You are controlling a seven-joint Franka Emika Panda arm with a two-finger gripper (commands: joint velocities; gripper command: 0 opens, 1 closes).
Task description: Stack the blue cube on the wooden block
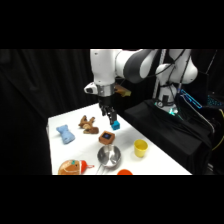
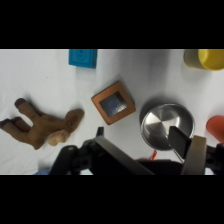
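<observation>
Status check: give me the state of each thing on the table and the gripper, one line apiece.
blue cube: on the table, not stacked, not held
wooden block: flat, blue mark up, top bare
gripper: above the table, holding nothing
metal bowl: upright
yellow cup: upright
brown plush toy: lying flat

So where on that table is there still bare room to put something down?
The far corner behind the pale blue toy is bare, and so is the strip of table right of the yellow cup. It is crowded around the wooden block, the metal bowl and the brown plush toy.
</observation>
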